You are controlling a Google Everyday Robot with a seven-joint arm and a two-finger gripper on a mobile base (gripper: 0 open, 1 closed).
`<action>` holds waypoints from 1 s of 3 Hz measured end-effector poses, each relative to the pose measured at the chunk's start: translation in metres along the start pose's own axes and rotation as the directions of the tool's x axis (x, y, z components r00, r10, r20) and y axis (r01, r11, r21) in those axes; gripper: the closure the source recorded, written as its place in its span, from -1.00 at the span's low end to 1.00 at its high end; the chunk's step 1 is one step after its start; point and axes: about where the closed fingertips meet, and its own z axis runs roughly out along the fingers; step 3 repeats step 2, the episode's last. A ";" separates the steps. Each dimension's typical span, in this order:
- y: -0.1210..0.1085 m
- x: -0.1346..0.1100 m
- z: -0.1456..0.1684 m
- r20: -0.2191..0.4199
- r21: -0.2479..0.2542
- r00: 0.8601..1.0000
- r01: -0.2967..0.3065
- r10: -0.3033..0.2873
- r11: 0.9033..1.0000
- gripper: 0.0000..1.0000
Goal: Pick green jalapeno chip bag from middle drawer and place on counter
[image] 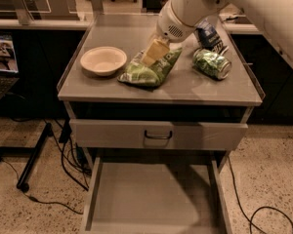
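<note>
Chip bag [147,72] resting on counter [112,89] between bowl [103,60] and can [212,63], top edge pinched by gripper [155,51]. Placing step seemingly almost done, well above open drawer [151,199]. Next: release grip, lift straight clear without dragging bag.

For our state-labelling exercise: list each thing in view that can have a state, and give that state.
green jalapeno chip bag: lying on the counter
gripper: over the counter, at the bag's upper edge
middle drawer: pulled open
handled drawer: closed
bowl: upright
green can: on its side
dark blue snack bag: standing
</note>
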 end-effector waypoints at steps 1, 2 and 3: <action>0.001 0.009 0.017 -0.031 0.006 0.999 -0.027 0.028 1.000 -1.00; 0.001 0.009 0.017 -0.031 0.006 0.999 -0.027 0.027 1.000 -1.00; 0.001 0.009 0.017 -0.031 0.006 0.999 -0.027 0.027 1.000 -1.00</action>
